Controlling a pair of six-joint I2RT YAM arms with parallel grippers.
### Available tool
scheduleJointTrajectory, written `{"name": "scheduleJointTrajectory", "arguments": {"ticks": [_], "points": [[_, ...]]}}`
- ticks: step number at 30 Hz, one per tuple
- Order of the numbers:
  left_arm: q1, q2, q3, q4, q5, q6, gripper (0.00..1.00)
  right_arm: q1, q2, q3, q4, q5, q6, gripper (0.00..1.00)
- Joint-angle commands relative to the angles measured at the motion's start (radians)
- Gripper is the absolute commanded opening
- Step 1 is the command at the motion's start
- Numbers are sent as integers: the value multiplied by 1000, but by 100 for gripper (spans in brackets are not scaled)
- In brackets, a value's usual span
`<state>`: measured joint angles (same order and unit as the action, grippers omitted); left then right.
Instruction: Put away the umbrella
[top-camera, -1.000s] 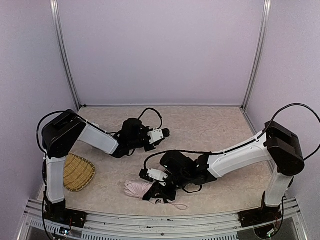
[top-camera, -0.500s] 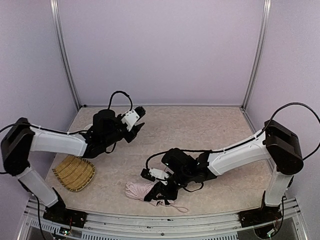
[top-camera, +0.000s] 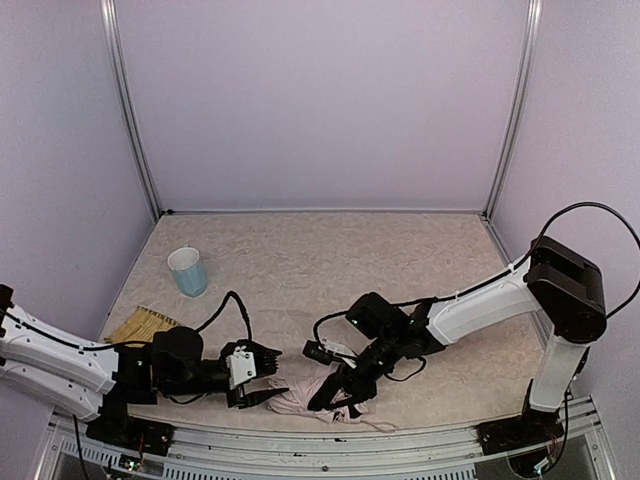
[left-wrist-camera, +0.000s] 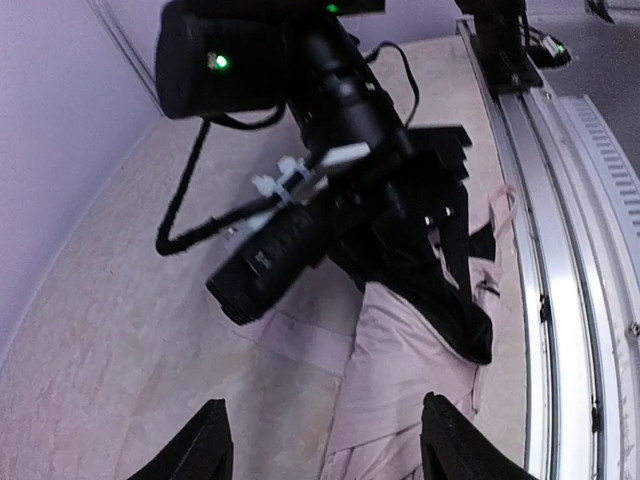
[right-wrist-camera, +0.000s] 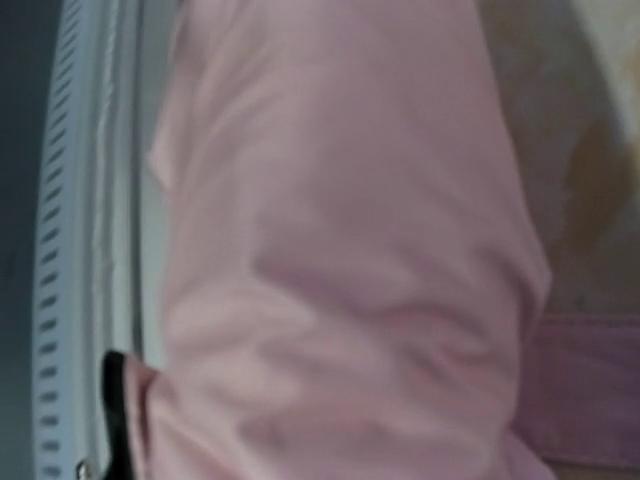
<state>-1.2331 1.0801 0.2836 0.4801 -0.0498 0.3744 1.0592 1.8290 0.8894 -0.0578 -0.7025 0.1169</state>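
The umbrella (top-camera: 292, 398) lies bunched near the table's front edge, pale pink fabric with black underside showing. In the left wrist view its pink canopy (left-wrist-camera: 400, 370) lies between and ahead of my fingers, and its black underside (left-wrist-camera: 445, 300) runs under the right gripper. My left gripper (top-camera: 262, 375) is open and low over the table at the umbrella's left end, with the jaws wide apart (left-wrist-camera: 325, 408). My right gripper (top-camera: 335, 385) is down on the umbrella's right part and grips it. In the right wrist view pink fabric (right-wrist-camera: 350, 250) fills the frame and hides the fingers.
A light blue cup (top-camera: 187, 271) stands at the back left. A woven basket (top-camera: 138, 323) lies at the left, partly hidden by my left arm. The metal rail (top-camera: 330, 440) runs along the front edge just in front of the umbrella, also in the left wrist view (left-wrist-camera: 560, 300).
My left arm has swung from the back of the table down to the front left, its open gripper now at the umbrella. The right gripper and the umbrella have shifted slightly right.
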Motion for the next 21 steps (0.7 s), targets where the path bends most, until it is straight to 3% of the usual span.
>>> {"name": "scheduleJointTrajectory", "arguments": {"ticks": [1,4,6,9,13,17,19,21], "points": [[-17,151,13,20,-26,62,73,-1,74,-70,-318,52,-21,0],[-16,263,57,40,53,85,84,0,76,-73,-325,67,-38,0],[-14,331,94,29,117,94,86,0,74,-77,-321,76,-43,0],[-7,421,141,-3,209,105,87,-6,74,-72,-312,93,-44,0],[-2,496,168,-33,203,109,84,-18,67,-67,-292,103,-44,0],[-8,547,180,-88,116,143,72,-22,52,-59,-269,122,-37,0],[-24,557,190,-106,58,168,57,-23,43,-50,-262,143,-24,1],[-37,560,193,-105,12,188,32,-23,20,-44,-254,161,-12,14]]}}
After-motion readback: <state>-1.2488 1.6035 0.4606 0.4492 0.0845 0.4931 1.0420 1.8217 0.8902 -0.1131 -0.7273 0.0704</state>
